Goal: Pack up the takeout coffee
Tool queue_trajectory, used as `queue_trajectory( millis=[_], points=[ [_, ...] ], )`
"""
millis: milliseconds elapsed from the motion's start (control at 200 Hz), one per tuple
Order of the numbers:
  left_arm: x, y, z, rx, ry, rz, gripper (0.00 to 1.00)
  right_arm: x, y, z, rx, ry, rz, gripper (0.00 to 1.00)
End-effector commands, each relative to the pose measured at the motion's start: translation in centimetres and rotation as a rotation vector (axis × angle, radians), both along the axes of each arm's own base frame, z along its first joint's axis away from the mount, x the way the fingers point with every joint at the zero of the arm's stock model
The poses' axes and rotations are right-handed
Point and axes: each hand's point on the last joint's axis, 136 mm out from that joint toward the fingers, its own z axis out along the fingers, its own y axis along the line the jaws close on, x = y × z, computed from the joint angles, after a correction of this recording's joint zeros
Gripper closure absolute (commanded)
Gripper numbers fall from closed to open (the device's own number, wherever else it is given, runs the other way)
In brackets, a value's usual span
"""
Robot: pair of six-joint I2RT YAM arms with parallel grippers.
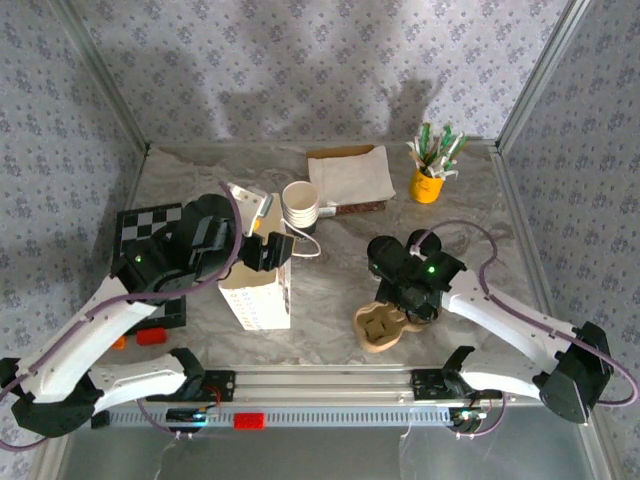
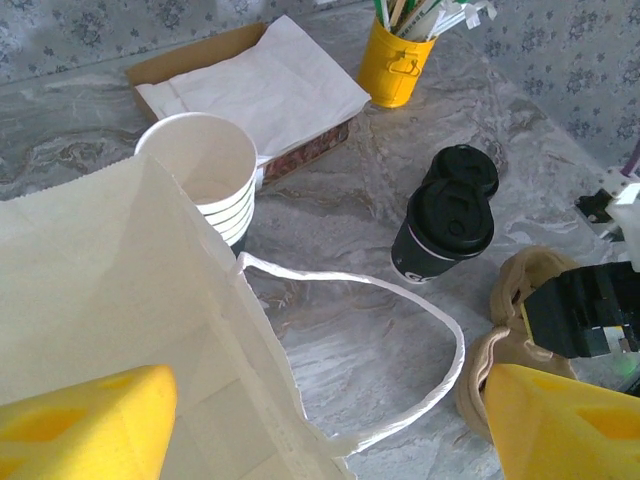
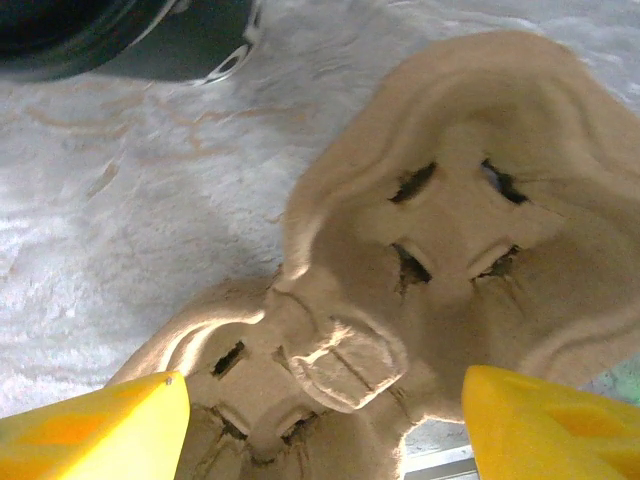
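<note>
A stack of white paper cups (image 1: 300, 203) with a rolled rim and a dark base stands upright behind the white paper bag (image 1: 258, 300). In the left wrist view the stack (image 2: 205, 165) sits just past the bag's open top (image 2: 100, 280). My left gripper (image 1: 268, 250) is open over the bag's right edge (image 2: 320, 430), one yellow finger above the opening and the other outside; its handle loop (image 2: 440, 320) sticks out above the table. My right gripper (image 1: 405, 298) hangs open just above the brown pulp cup carrier (image 3: 450, 220), holding nothing.
The takeout coffee, a dark cup with a black lid (image 2: 445, 230), stands beside the carrier (image 1: 382, 328), a second black lid (image 2: 465, 168) behind it. At the back are a tray of white paper (image 1: 350, 172) and a yellow cup of sticks (image 1: 430, 180). A checkerboard (image 1: 145, 222) lies left.
</note>
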Motion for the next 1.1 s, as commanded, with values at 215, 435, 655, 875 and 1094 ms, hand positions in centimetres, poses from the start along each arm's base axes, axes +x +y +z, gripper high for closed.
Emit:
queue_trajectory(
  millis=[215, 435, 655, 875, 1094],
  points=[
    [-0.1, 0.5, 0.4, 0.006, -0.03, 0.005, 0.18, -1.3, -0.9, -0.3, 0.014, 0.059, -0.079, 0.31],
    [-0.2, 0.5, 0.7, -0.002, -0.037, 0.002, 0.18, -2.5, -1.0, -2.1, 0.029, 0.046, -0.303, 0.47],
    [-0.2, 0.9, 0.6, 0.009, -0.042, 0.008, 0.18, -1.8, -0.8, -2.1, 0.002, 0.004, -0.387, 0.43],
    [-0.2, 1.2, 0.5, 0.03, -0.053, 0.008, 0.17, -1.0, 0.0, -2.4, 0.025, -0.022, -0.445, 0.45],
    [-0.3, 1.3, 0.3, 0.042, -0.058, 0.005, 0.15, -1.3, -0.6, -2.8, -0.024, -0.003, -0.487, 0.47]
  ],
)
